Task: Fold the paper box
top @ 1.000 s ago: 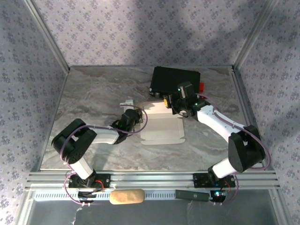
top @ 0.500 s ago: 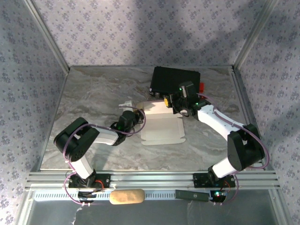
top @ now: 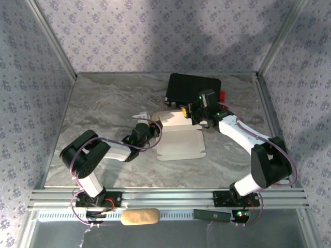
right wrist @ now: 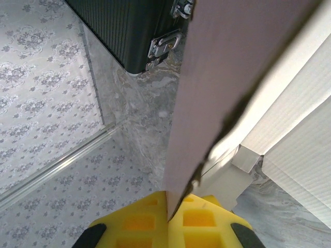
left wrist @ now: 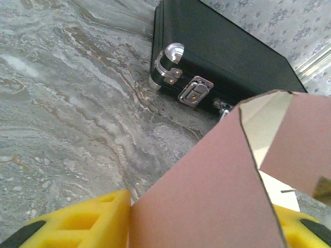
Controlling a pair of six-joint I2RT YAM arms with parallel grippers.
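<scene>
Paper box: pink panel fills the gap of the left gripper. Its lower edge is cropped by the frame. Whether the pads press it, cannot tell.
Black case: part beyond the claw hidden behind the panel.
Right gripper: finger bases cropped below. Card edge just above its pads blurred, shape unclear.

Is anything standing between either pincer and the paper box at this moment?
Nothing visible does. The right pincer is shut on a raised flap of the paper box, and the left pincer stands open around another pink flap. The black case lies beyond the box, out of the way.
</scene>
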